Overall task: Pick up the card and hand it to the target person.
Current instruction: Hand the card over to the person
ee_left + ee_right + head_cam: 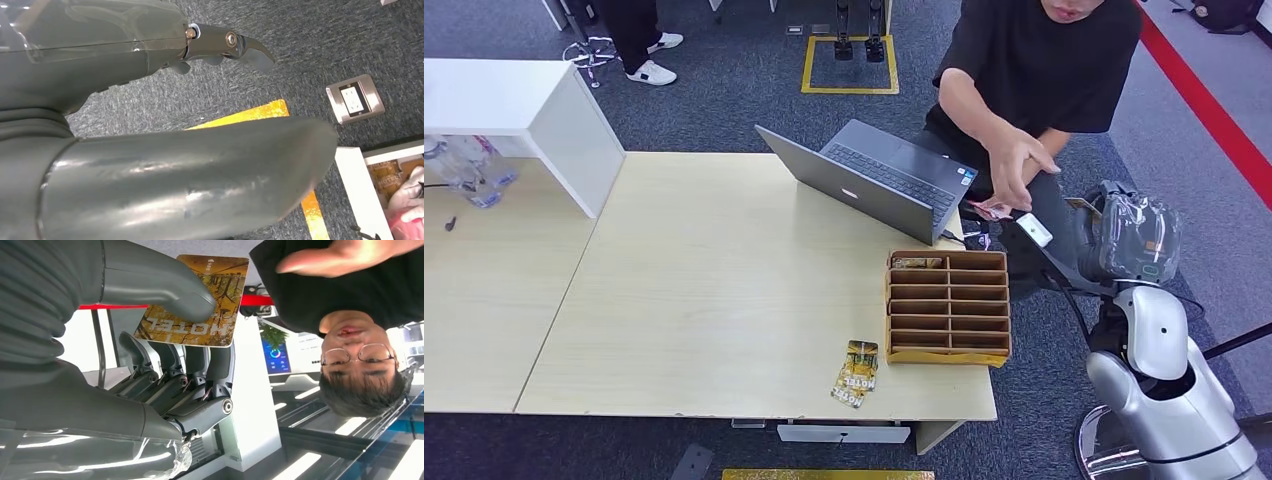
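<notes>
Carpeted office floor surrounds our pale counter [724, 300]; our right hand [165, 365] pinches the card [200, 300] between thumb and fingers, lifted off the counter's far side toward the person [1044, 60]; their hand [1014, 165] reaches close; release remains; our left hand [150, 100] hangs low, holding nothing, its fingers' spread unclear.

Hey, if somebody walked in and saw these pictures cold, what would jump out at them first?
Probably the handover: the right hand pinches a yellow hotel card under its thumb, raised beside the table's far right corner, while a person in black reaches an open hand toward it. On the table sit a wooden slotted organizer near the right edge, spare cards at its near-left corner, and an open laptop behind.
</notes>
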